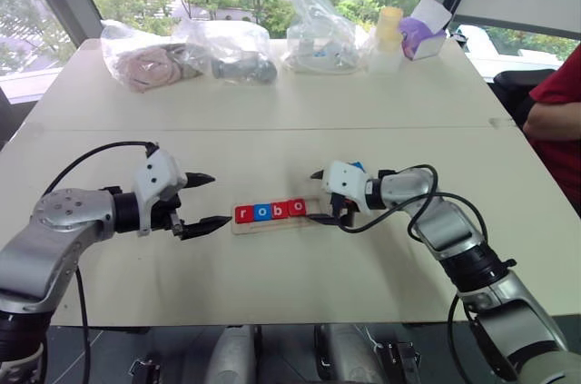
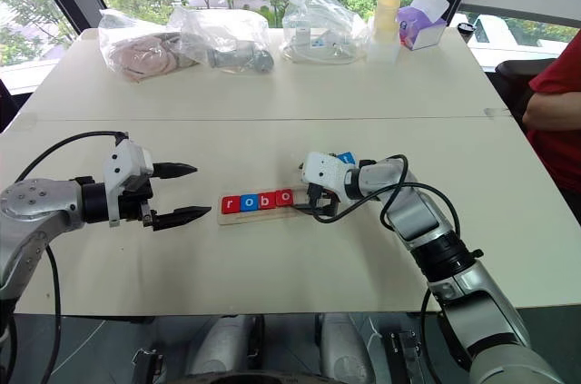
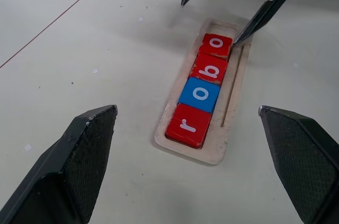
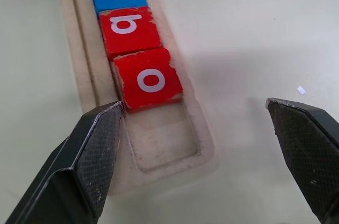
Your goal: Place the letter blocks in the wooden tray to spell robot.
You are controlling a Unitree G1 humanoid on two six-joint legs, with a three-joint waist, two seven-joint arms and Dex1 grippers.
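Observation:
The wooden tray point(image 1: 272, 226) lies in the middle of the table. In it sit a red r point(image 3: 188, 125), a blue o point(image 3: 199, 94), a red b point(image 3: 210, 68) and a red o point(image 4: 150, 79), the last one slightly askew. The slot at the tray's right end point(image 4: 164, 147) is bare. A blue block point(image 1: 358, 167) lies on the table just behind my right gripper point(image 1: 320, 197). That gripper is open and straddles the tray's right end, with one fingertip point(image 4: 108, 123) close to the red o's corner. My left gripper point(image 1: 221, 200) hangs open just left of the tray, holding nothing.
Clear plastic bags point(image 1: 231, 50) with objects inside, a bottle with a yellow cap point(image 1: 388, 34) and a white box with something purple point(image 1: 420, 37) line the table's far edge. A person's red sleeve point(image 1: 556, 103) shows at the right edge.

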